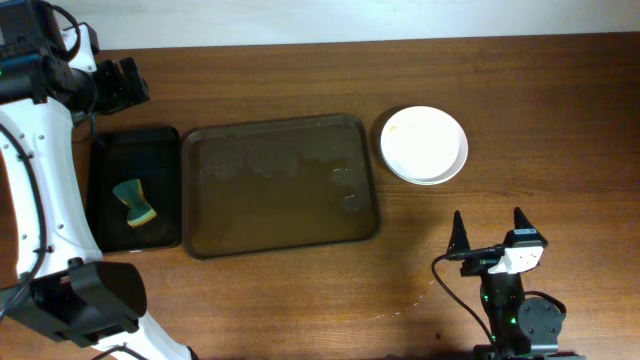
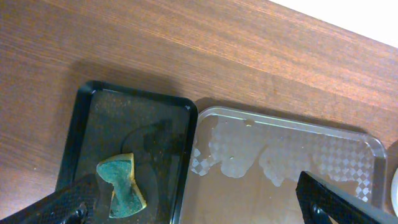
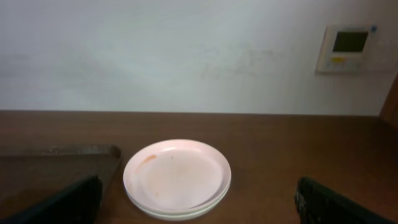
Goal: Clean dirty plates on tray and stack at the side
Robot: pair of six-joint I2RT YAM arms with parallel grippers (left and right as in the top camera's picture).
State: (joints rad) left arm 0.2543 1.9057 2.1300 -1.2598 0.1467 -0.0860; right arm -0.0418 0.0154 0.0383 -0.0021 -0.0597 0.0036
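The plates (image 1: 424, 145) sit stacked on the worktop (image 1: 560, 90) just right of the tray (image 1: 270, 215), so the side pile looks made, though the right wrist view shows a faint orange trace on the top one. The tray holds only wet patches. The sponge (image 1: 134, 201) lies in the black tray (image 1: 108, 160), handy for the left gripper (image 1: 133, 84), which hangs spread and empty. The right gripper (image 1: 488, 230), near the stack, is spread wide too, holding nothing.

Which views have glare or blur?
Overhead: sharp, evenly lit, faint sheen on the tray. Left wrist: pale checkered glare on the tray, left fingers dark and soft. Right wrist: hazy overall, plates slightly soft, right fingers blurred dark blobs.
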